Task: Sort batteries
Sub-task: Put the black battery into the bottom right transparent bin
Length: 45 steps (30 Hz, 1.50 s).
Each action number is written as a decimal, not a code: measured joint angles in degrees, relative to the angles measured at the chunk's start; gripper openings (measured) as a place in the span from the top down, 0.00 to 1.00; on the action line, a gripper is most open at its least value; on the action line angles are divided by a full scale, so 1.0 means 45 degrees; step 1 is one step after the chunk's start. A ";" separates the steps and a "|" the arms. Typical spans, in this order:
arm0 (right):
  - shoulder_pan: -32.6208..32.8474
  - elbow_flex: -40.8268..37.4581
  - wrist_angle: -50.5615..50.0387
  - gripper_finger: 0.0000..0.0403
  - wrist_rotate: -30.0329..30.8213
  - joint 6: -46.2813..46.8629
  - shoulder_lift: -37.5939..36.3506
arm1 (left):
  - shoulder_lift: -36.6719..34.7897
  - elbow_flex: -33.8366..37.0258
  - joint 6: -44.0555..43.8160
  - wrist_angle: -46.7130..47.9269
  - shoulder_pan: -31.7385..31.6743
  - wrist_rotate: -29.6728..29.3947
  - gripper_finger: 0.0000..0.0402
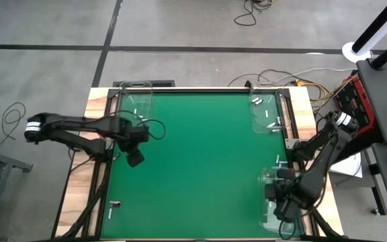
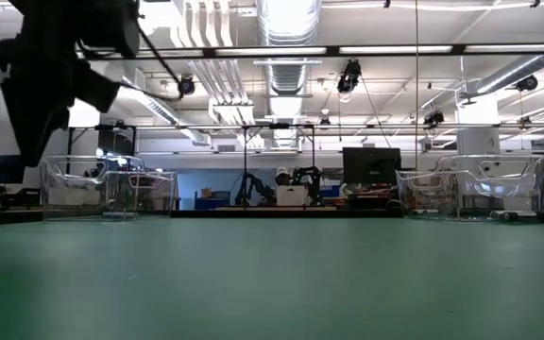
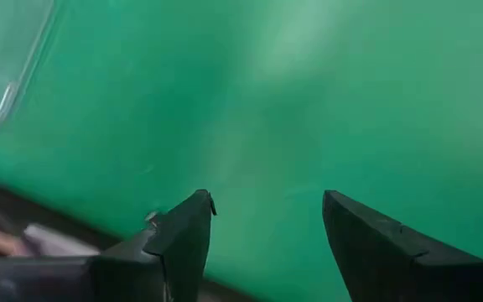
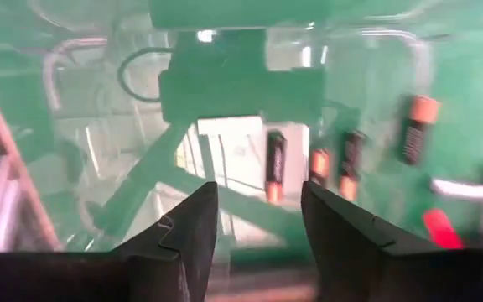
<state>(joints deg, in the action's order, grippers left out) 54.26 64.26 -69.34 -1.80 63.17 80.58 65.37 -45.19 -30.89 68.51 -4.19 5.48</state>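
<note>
Dark batteries with orange ends [image 4: 275,166] lie in the clear tray [image 1: 266,180] at the near right. My right gripper [image 4: 258,220] hangs open over that tray [image 4: 65,63], with nothing between its fingers; the high view shows this gripper [image 1: 281,214] above the tray. My left gripper [image 1: 135,158] hovers open over bare green mat [image 3: 309,101] at the left, empty. Two small batteries [image 1: 115,203] lie on the mat near the front left corner. Whitish batteries [image 1: 264,114] rest in the far right tray [image 1: 279,101]; a few more [image 1: 134,111] in the far left tray [image 1: 148,95].
Three clear trays stand on the mat; the low view shows one at the left [image 2: 111,194] and one at the right [image 2: 470,194]. The middle of the mat [image 1: 200,154] is bare. Wooden table edges and cables border the mat.
</note>
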 joint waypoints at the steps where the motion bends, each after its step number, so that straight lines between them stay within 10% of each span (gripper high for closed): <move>1: 0.0000 0.0610 -0.0673 0.58 0.0317 0.0188 0.0000 | 0.0285 0.0000 0.0308 0.0238 -0.0152 0.0038 0.48; 13: -0.0005 0.4950 -0.3655 0.64 0.6130 0.3019 0.0208 | 0.3778 0.0223 0.1908 0.1588 -0.0301 0.0188 0.52; 45: -0.0010 0.5055 -0.3848 0.52 0.5639 0.3993 0.2001 | 0.4385 0.1267 0.1136 0.0085 0.1081 -0.0748 0.52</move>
<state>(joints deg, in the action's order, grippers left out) 54.22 87.00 -86.65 23.57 81.13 89.58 85.10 -39.49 -25.78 68.89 0.68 2.12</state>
